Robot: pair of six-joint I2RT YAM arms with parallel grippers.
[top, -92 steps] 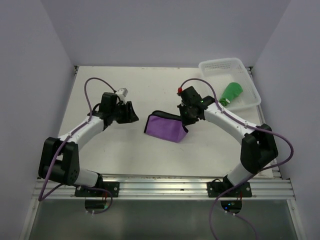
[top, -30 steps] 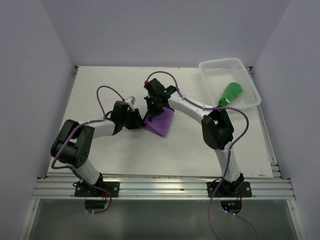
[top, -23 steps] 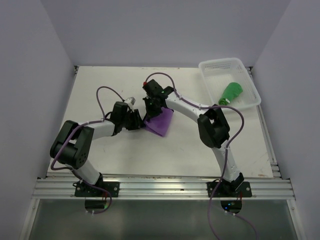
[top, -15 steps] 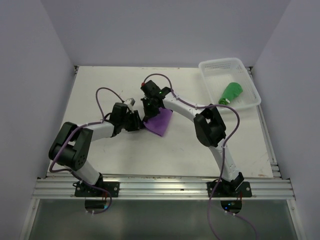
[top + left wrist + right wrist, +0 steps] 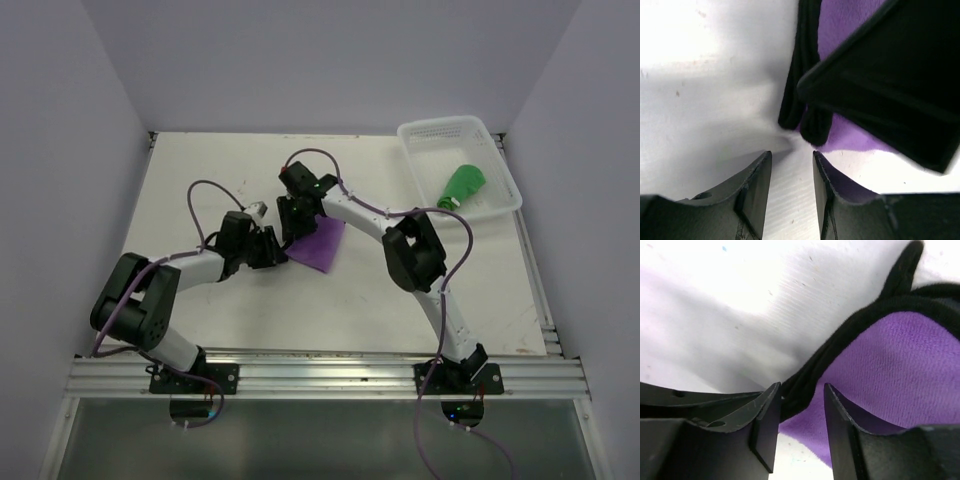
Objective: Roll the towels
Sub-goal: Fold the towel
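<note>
- The purple towel (image 5: pixel 322 245) is lying folded near the middle of the table (image 5: pixel 200 180), its black edging (image 5: pixel 795 75) facing left.
- The left gripper (image 5: pixel 792 155) is sitting open just short of that edging, with bare table between its fingers.
- The right gripper (image 5: pixel 801 390) is standing open over the towel's edge, with the edging lying between its fingers.
- The green towel (image 5: pixel 462 184) is lying rolled up in the white basket (image 5: pixel 440 126) at the table's far right.

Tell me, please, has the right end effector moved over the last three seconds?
Yes. The right end effector has swung left, away from the white basket, and now sits at the purple towel's left edge.
</note>
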